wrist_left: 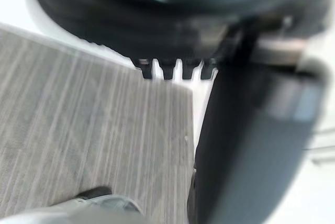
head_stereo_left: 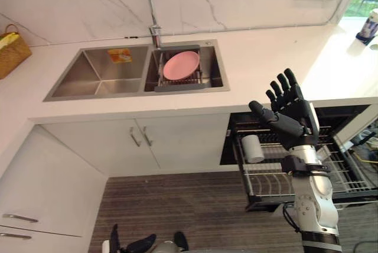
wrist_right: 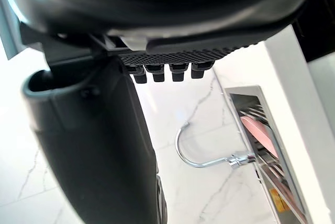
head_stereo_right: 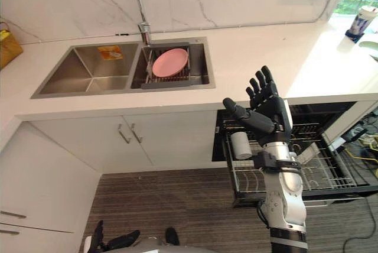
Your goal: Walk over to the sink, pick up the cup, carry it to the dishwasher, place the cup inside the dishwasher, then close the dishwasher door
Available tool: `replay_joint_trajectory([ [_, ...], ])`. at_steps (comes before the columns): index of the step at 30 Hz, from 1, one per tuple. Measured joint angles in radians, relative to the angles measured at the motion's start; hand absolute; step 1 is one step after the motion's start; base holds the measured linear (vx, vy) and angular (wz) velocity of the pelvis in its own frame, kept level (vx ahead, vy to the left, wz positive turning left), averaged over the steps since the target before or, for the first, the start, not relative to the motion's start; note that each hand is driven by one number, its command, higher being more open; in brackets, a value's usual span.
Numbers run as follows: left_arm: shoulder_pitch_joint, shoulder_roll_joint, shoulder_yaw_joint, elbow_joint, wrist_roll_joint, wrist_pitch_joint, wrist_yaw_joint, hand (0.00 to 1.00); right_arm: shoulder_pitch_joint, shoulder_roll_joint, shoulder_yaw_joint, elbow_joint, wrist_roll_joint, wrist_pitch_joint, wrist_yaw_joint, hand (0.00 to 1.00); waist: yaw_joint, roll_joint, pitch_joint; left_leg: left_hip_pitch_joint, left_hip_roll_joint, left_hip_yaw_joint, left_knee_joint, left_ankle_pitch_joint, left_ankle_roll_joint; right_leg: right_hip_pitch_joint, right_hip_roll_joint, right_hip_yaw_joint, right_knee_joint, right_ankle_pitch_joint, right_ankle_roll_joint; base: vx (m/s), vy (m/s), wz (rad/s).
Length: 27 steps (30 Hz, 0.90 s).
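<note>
A pale cylindrical cup [head_stereo_left: 253,148] lies on its side at the left end of the pulled-out dishwasher rack [head_stereo_left: 269,183], below the counter. My right hand [head_stereo_left: 292,111] is raised in front of the dishwasher opening, just right of and above the cup, open with fingers spread and holding nothing. In the right wrist view its thumb [wrist_right: 94,145] and fingertips [wrist_right: 167,72] point toward the marble wall. My left hand [wrist_left: 251,145] hangs low over the striped floor, its fingers straight and empty.
A double steel sink [head_stereo_left: 94,75] holds a pink plate [head_stereo_left: 181,65] in a drain rack under the arched faucet [head_stereo_left: 155,5]. There is a woven basket [head_stereo_left: 12,49] on the counter's left end and a paper cup [head_stereo_left: 369,25] at the far right. White cabinet doors [head_stereo_left: 171,140] run under the sink.
</note>
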Motion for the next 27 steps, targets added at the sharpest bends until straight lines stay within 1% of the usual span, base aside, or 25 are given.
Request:
replay_joint_trajectory([
  [1, -0.018, 0.027, -0.014, 0.022, 0.004, 0.003, -0.022, 1.0, 0.046, 0.026, 0.003, -0.022, -0.009, 0.002, -0.017, 1.0, -0.015, -0.021, 0.003, 0.006, -0.01, -0.041, -0.03, 0.021, -0.012, -0.011, 0.075, 0.144, -0.041, -0.027, 0.033, 0.0, -0.024, 1.26],
  [2, -0.021, 0.04, -0.017, 0.033, 0.004, 0.004, -0.032, 1.0, 0.063, 0.038, 0.005, -0.035, -0.015, 0.003, -0.024, 1.0, -0.015, -0.034, 0.004, 0.014, -0.017, -0.044, -0.049, 0.028, -0.022, -0.019, 0.098, 0.182, -0.06, -0.031, 0.039, 0.03, -0.037, 0.99],
  [3, -0.026, 0.056, -0.017, 0.058, 0.003, 0.011, -0.043, 1.0, 0.072, 0.05, 0.014, -0.055, -0.018, 0.004, -0.027, 1.0, -0.014, -0.056, 0.015, 0.024, -0.028, -0.033, -0.055, 0.032, -0.024, -0.042, 0.12, 0.213, -0.078, -0.031, 0.04, 0.03, -0.047, 0.3],
  [4, -0.02, 0.07, -0.012, 0.081, 0.001, 0.025, -0.049, 1.0, 0.06, 0.05, 0.022, -0.06, -0.017, 0.005, -0.017, 1.0, -0.011, -0.072, 0.018, 0.042, -0.045, -0.02, -0.055, 0.03, -0.021, -0.08, 0.132, 0.224, -0.076, -0.027, 0.037, 0.02, -0.053, 0.05],
  [5, -0.014, 0.069, -0.009, 0.091, -0.006, 0.025, -0.048, 1.0, 0.051, 0.049, 0.021, -0.062, -0.015, 0.005, -0.008, 1.0, -0.011, -0.077, 0.018, 0.051, -0.054, -0.01, -0.056, 0.029, -0.019, -0.098, 0.133, 0.228, -0.075, -0.024, 0.038, 0.03, -0.056, -0.27],
  [7, 0.007, 0.058, -0.004, 0.096, -0.01, 0.019, -0.044, 1.0, 0.045, 0.038, 0.006, -0.076, 0.002, 0.005, 0.012, 1.0, -0.014, -0.072, 0.008, 0.063, -0.057, 0.013, -0.057, 0.021, -0.011, -0.104, 0.142, 0.265, -0.077, -0.028, 0.041, 0.05, -0.047, -0.35],
  [8, 0.004, 0.058, -0.004, 0.098, -0.008, 0.018, -0.044, 1.0, 0.047, 0.035, -0.008, -0.081, 0.007, 0.005, 0.018, 1.0, -0.023, -0.073, 0.01, 0.062, -0.051, 0.017, -0.057, 0.02, -0.01, -0.093, 0.148, 0.269, -0.109, -0.019, 0.043, 0.08, -0.061, -0.25],
  [9, -0.004, 0.06, -0.003, 0.109, 0.004, 0.014, -0.048, 1.0, 0.058, 0.033, -0.031, -0.081, 0.014, 0.005, 0.015, 1.0, -0.034, -0.073, 0.009, 0.064, -0.042, 0.016, -0.057, 0.02, -0.01, -0.068, 0.158, 0.265, -0.16, 0.003, 0.043, 0.06, -0.052, -0.12],
  [11, -0.005, 0.058, 0.003, 0.113, 0.004, 0.008, -0.05, 1.0, 0.063, 0.034, -0.045, -0.083, 0.015, 0.004, 0.014, 1.0, -0.043, -0.073, 0.008, 0.068, -0.036, 0.022, -0.058, 0.018, -0.009, -0.052, 0.165, 0.271, -0.191, 0.017, 0.04, 0.06, -0.035, -0.1],
  [14, -0.004, 0.051, 0.018, 0.113, 0.004, 0.009, -0.05, 1.0, 0.1, 0.039, -0.054, -0.115, 0.015, 0.004, 0.008, 1.0, -0.047, -0.07, 0.005, 0.086, -0.027, 0.041, -0.059, 0.004, -0.016, -0.022, 0.175, 0.285, -0.234, 0.037, 0.044, 0.1, -0.047, -0.21],
  [17, -0.001, 0.046, 0.024, 0.11, 0.004, 0.009, -0.054, 1.0, 0.119, 0.063, -0.048, -0.123, 0.014, 0.001, 0.008, 1.0, -0.047, -0.068, -0.009, 0.103, -0.02, 0.063, -0.059, -0.005, -0.02, -0.007, 0.181, 0.306, -0.246, 0.04, 0.041, 0.08, -0.035, -0.21],
  [21, -0.002, 0.045, 0.024, 0.106, 0.002, 0.009, -0.052, 1.0, 0.124, 0.068, -0.044, -0.124, 0.015, 0.0, 0.014, 1.0, -0.046, -0.068, -0.01, 0.126, -0.011, 0.078, -0.048, -0.022, -0.031, 0.012, 0.189, 0.325, -0.247, 0.034, 0.033, 0.07, -0.044, -0.15],
  [22, -0.004, 0.047, 0.021, 0.104, 0.0, 0.008, -0.052, 1.0, 0.125, 0.068, -0.043, -0.124, 0.015, -0.004, 0.031, 1.0, -0.045, -0.07, -0.009, 0.114, -0.002, 0.084, 0.003, -0.052, -0.036, 0.016, 0.192, 0.33, -0.242, 0.031, 0.03, 0.05, -0.061, -0.12],
  [23, -0.003, 0.047, 0.022, 0.097, -0.005, 0.003, -0.054, 1.0, 0.128, 0.065, -0.042, -0.128, 0.016, -0.016, 0.058, 1.0, -0.044, -0.069, -0.008, 0.064, 0.02, 0.085, 0.111, -0.113, -0.049, 0.018, 0.198, 0.325, -0.24, 0.023, 0.02, 0.04, -0.077, -0.07],
  [24, -0.004, 0.045, 0.022, 0.091, -0.005, -0.002, -0.054, 1.0, 0.13, 0.063, -0.041, -0.138, 0.016, -0.019, 0.069, 1.0, -0.044, -0.065, -0.006, 0.032, 0.036, 0.085, 0.179, -0.146, -0.054, 0.018, 0.199, 0.323, -0.239, 0.012, 0.01, 0.01, -0.081, 0.04],
  [25, -0.007, 0.037, 0.022, 0.078, 0.001, -0.016, -0.048, 1.0, 0.134, 0.058, -0.042, -0.164, 0.017, -0.022, 0.088, 1.0, -0.045, -0.05, 0.001, -0.033, 0.083, 0.087, 0.325, -0.208, -0.063, 0.017, 0.219, 0.315, -0.231, 0.003, 0.002, 0.0, -0.07, 0.17],
  [26, -0.01, 0.032, 0.023, 0.061, 0.012, -0.022, -0.039, 1.0, 0.143, 0.055, -0.047, -0.191, 0.019, -0.023, 0.114, 1.0, -0.045, -0.041, 0.008, -0.078, 0.125, 0.088, 0.445, -0.245, -0.096, 0.029, 0.238, 0.305, -0.228, -0.004, -0.009, 0.0, -0.055, 0.21],
  [27, -0.009, 0.033, 0.025, 0.05, 0.02, -0.022, -0.035, 1.0, 0.144, 0.053, -0.047, -0.195, 0.02, -0.023, 0.129, 1.0, -0.044, -0.044, 0.013, -0.095, 0.138, 0.089, 0.492, -0.251, -0.117, 0.038, 0.241, 0.303, -0.228, -0.006, -0.012, 0.02, -0.049, 0.19],
])
